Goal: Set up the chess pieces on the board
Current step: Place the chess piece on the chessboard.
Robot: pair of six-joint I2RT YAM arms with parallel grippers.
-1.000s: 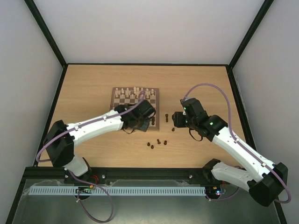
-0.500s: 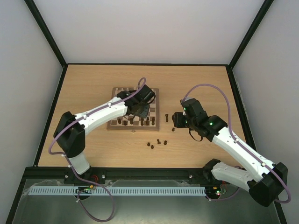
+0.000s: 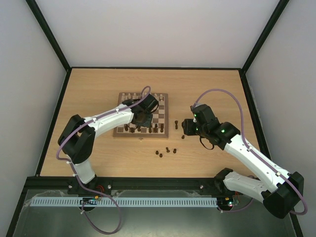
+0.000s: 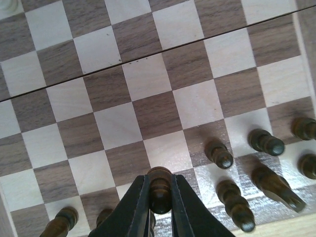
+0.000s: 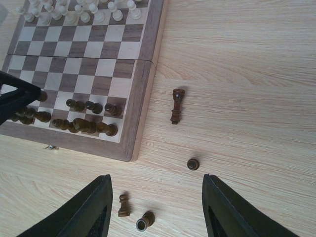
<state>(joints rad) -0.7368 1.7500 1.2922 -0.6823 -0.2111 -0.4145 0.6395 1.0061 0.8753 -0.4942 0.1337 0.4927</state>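
My left gripper (image 4: pixel 160 200) is shut on a dark brown pawn (image 4: pixel 160 185), held low over the board's (image 4: pixel 148 113) near rows. Seen from above, the left gripper (image 3: pixel 144 117) hangs over the board (image 3: pixel 166 118). Several dark chess pieces (image 4: pixel 266 143) stand in the near two rows, also seen from the right wrist (image 5: pixel 89 126). My right gripper (image 5: pixel 157 181) is open with nothing in it, above the table right of the board (image 5: pixel 143 98). Loose dark pieces lie there: a tall one (image 5: pixel 176 105), a pawn (image 5: pixel 193 164) and two more (image 5: pixel 123 205).
Cream-white chessmen (image 5: pixel 74 12) fill the board's far rows (image 3: pixel 140 97). Loose dark pieces (image 3: pixel 168 150) are scattered on the light wood tabletop (image 3: pixel 212 89) near the board's front right corner. Black frame rails edge the table.
My left arm has swung from the board's near edge farther in over the board, still holding the pawn. The right arm has stayed put.
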